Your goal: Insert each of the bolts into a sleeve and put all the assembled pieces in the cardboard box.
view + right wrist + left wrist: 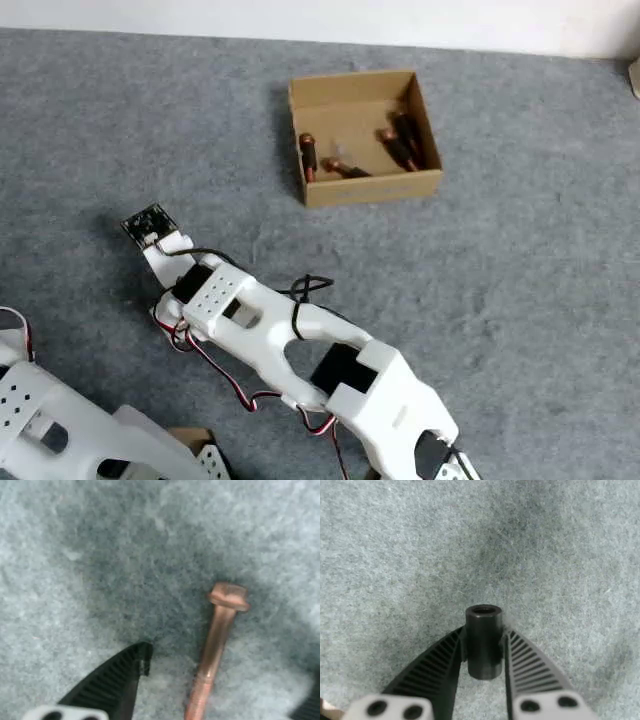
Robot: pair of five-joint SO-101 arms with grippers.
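My left gripper (483,636) is shut on a black sleeve (483,645), which it holds upright with the bore's open end showing, above grey carpet. A copper bolt (217,640) lies flat on the carpet between the fingers of my right gripper (230,672), which is open; one ribbed finger (117,682) stands apart from the bolt's shank. The cardboard box (365,188) sits at the far middle of the table. Inside it lie several assembled pieces (402,142), dark sleeves with copper bolts in them.
In the high view a white arm (270,330) stretches from the lower right toward the left middle, covering the carpet beneath it. Another white arm (40,420) fills the lower left corner. Grey carpet (520,280) lies open around the box.
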